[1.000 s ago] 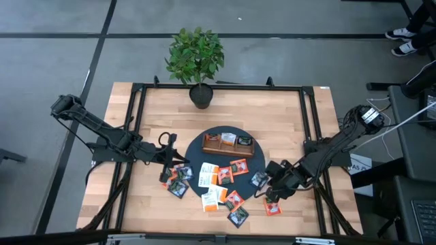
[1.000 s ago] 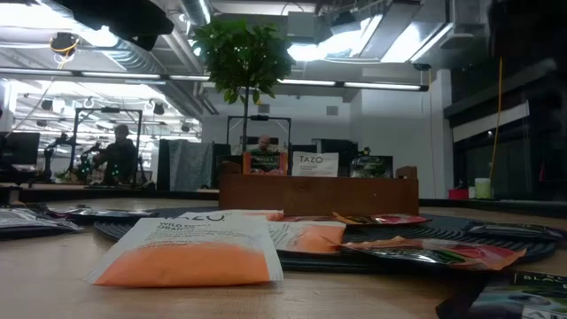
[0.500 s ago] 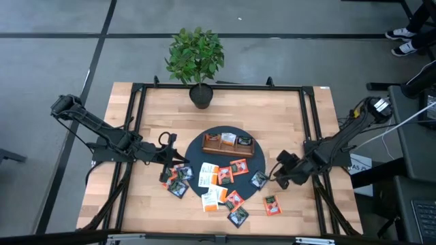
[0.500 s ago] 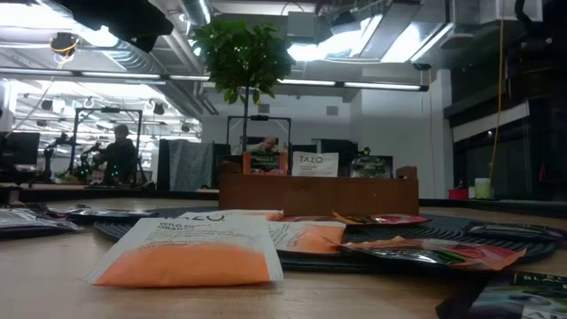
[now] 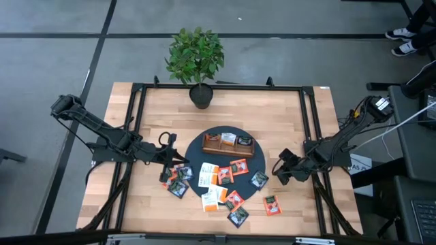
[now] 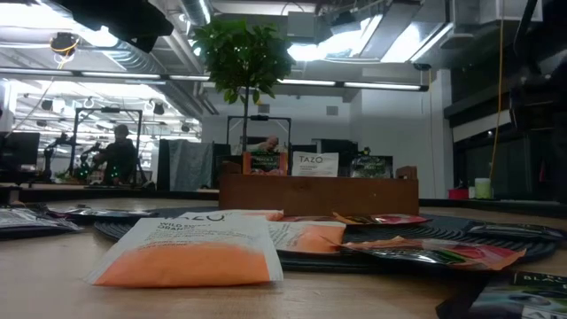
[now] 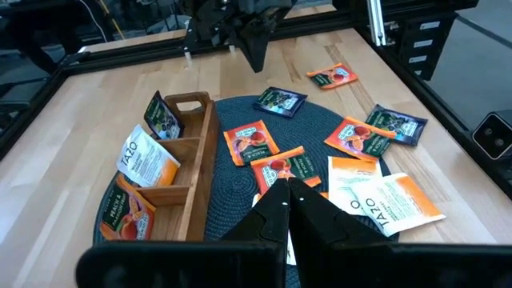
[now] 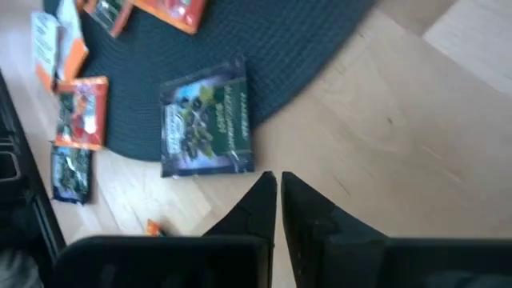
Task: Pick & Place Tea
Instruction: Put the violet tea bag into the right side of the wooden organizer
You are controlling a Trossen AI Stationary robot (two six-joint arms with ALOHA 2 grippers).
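My left gripper sits clenched and empty over the bare wood just left of the dark round mat. Just beside it I see 4 dark and orange sachets lying off the mat's left edge. On the mat stands the wooden tray with 3 sachets upright in its compartments, and loose tea sachets lie scattered flat below it. 1 orange sachet lies alone on the wood. My right gripper hangs near the mat's right edge, fingers nearly together, holding nothing, beside a dark blue-green sachet.
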